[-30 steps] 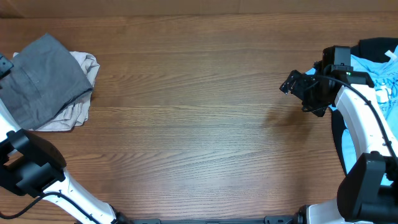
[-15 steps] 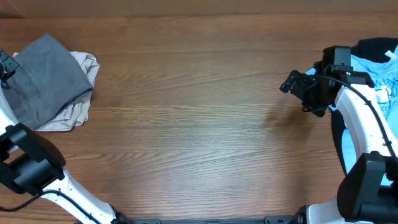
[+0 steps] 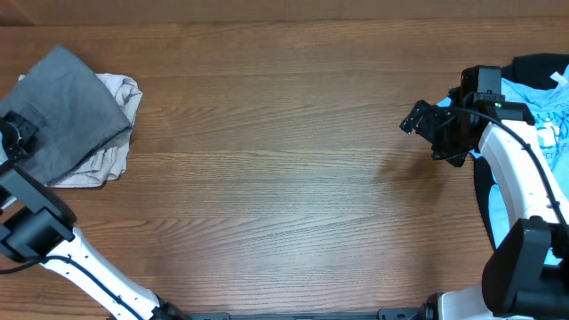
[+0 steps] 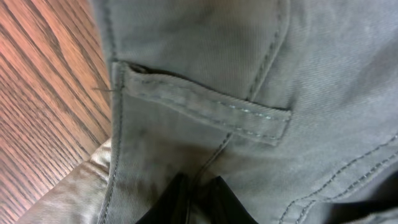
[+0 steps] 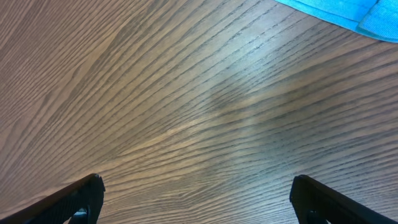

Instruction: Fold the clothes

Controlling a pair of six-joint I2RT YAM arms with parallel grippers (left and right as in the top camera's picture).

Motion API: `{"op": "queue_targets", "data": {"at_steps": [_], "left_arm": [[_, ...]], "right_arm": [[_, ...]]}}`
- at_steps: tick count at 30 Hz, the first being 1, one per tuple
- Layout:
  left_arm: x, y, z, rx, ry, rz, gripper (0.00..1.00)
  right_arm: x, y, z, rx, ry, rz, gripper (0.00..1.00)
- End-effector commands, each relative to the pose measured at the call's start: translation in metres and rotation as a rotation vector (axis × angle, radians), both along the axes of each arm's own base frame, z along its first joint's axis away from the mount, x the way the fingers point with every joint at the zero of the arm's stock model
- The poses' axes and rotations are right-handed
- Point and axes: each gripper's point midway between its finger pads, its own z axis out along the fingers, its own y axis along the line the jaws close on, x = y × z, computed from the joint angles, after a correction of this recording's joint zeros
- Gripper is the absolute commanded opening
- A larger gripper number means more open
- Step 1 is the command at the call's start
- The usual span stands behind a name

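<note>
The grey shorts (image 3: 67, 107) lie folded at the far left on top of the beige shorts (image 3: 120, 93). My left gripper (image 3: 16, 135) is at the grey shorts' left edge. In the left wrist view its jaws (image 4: 198, 193) are slightly open on the grey shorts (image 4: 249, 62), just below the slit pocket (image 4: 205, 102); beige cloth (image 4: 68, 193) shows underneath. My right gripper (image 3: 416, 120) is open and empty over bare table (image 5: 199, 199). The light-blue T-shirt (image 3: 533, 111) and the black garment (image 3: 533, 64) lie behind it at the far right.
The wooden table (image 3: 284, 178) stretches between the two piles. A corner of the blue T-shirt (image 5: 348, 9) shows at the top right of the right wrist view. The right arm (image 3: 520, 178) runs along the right edge.
My left gripper has moved toward the front along the grey shorts' left edge. The right arm has not moved.
</note>
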Motion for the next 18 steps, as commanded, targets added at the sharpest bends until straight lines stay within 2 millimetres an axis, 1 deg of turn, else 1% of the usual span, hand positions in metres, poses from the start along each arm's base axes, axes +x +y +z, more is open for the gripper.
{"op": "queue_targets", "data": {"at_steps": [1,2,4,5,6,7,8,9,10,12,13,14,15,17,18], "left_arm": [[0.008,-0.011,0.024,-0.020,-0.049,-0.014,0.17],[0.011,-0.012,0.038,0.000,-0.062,-0.022,0.19],[0.021,-0.018,0.082,0.062,-0.115,-0.041,0.28],[0.025,-0.023,0.104,0.094,-0.143,-0.053,0.31],[0.030,-0.032,0.130,0.135,-0.177,-0.069,0.32],[0.035,-0.043,0.156,0.175,-0.206,-0.087,0.33],[0.038,-0.053,0.172,0.197,-0.224,-0.109,0.34],[0.043,-0.071,0.194,0.228,-0.247,-0.148,0.37],[0.047,-0.091,0.211,0.257,-0.257,-0.189,0.41],[0.053,-0.126,0.231,0.306,-0.246,-0.265,0.48],[0.055,-0.149,0.236,0.334,-0.221,-0.328,0.53],[0.057,-0.173,0.238,0.357,-0.186,-0.384,0.56],[0.057,-0.191,0.235,0.375,-0.143,-0.433,0.59],[0.055,-0.236,0.221,0.414,-0.021,-0.556,0.66],[0.054,-0.253,0.214,0.435,0.030,-0.604,0.69]], "right_arm": [[0.003,-0.001,0.004,-0.005,-0.016,0.002,1.00],[0.003,-0.001,0.004,-0.005,-0.016,0.002,1.00],[0.003,-0.001,0.004,-0.005,-0.016,0.002,1.00],[0.003,-0.001,0.004,-0.005,-0.016,0.002,1.00],[0.003,-0.001,0.004,-0.005,-0.016,0.002,1.00],[0.003,-0.001,0.004,-0.005,-0.016,0.002,1.00],[0.003,-0.001,0.004,-0.005,-0.016,0.002,1.00],[0.003,-0.001,0.004,-0.005,-0.016,0.002,1.00],[0.003,-0.001,0.004,-0.005,-0.016,0.002,1.00],[0.003,-0.001,0.004,-0.005,-0.016,0.002,1.00],[0.003,-0.001,0.004,-0.005,-0.016,0.002,1.00],[0.003,-0.001,0.004,-0.005,-0.016,0.002,1.00],[0.003,-0.001,0.004,-0.005,-0.016,0.002,1.00],[0.003,-0.001,0.004,-0.005,-0.016,0.002,1.00],[0.003,-0.001,0.004,-0.005,-0.016,0.002,1.00]]}}
